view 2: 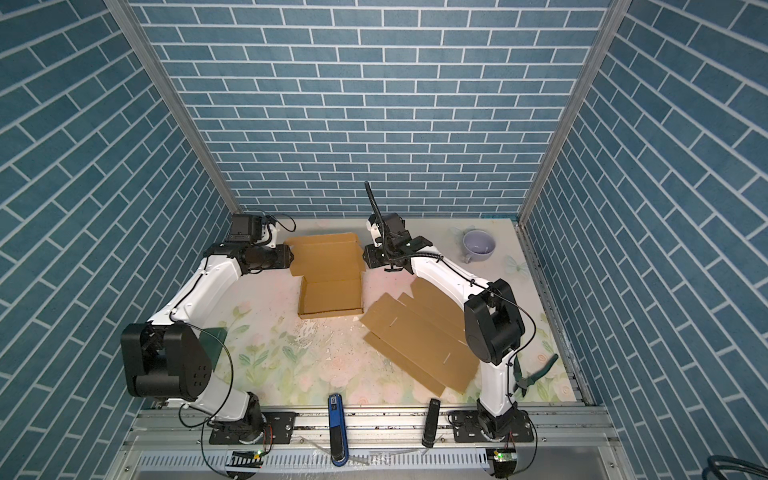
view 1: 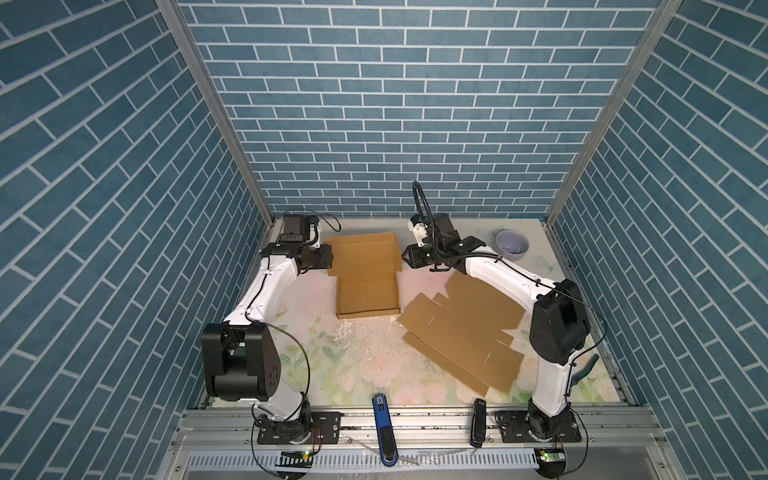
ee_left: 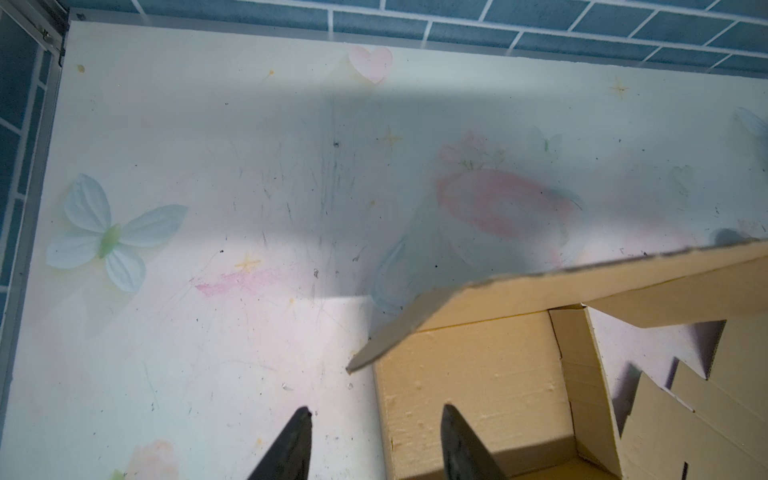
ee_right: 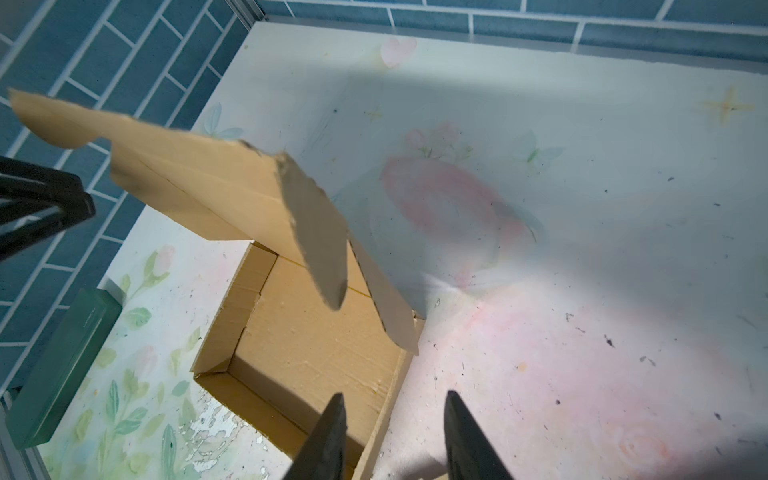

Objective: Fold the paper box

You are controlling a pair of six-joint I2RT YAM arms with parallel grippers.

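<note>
The brown paper box (view 1: 365,297) sits at the middle back of the table in both top views, its tray (view 2: 330,297) formed with low walls. Its lid (view 1: 361,253) tilts up behind the tray, side flaps loose. My left gripper (view 1: 330,261) is at the lid's left edge. In the left wrist view it (ee_left: 376,409) is open and straddles the tray's left wall (ee_left: 384,415), without closing on it. My right gripper (view 1: 405,257) is at the lid's right edge. In the right wrist view it (ee_right: 395,395) is open astride the tray's right wall (ee_right: 395,384). The lid (ee_right: 199,183) is clear of the tray floor (ee_right: 316,345).
A flat unfolded cardboard sheet (view 1: 461,332) lies at the right under the right arm. A lavender cup (view 1: 512,244) stands at the back right. A blue tool (view 1: 383,428) and a black one (view 1: 478,422) lie on the front rail. Green pliers (view 2: 536,376) and a green block (ee_right: 62,365) lie near the sides.
</note>
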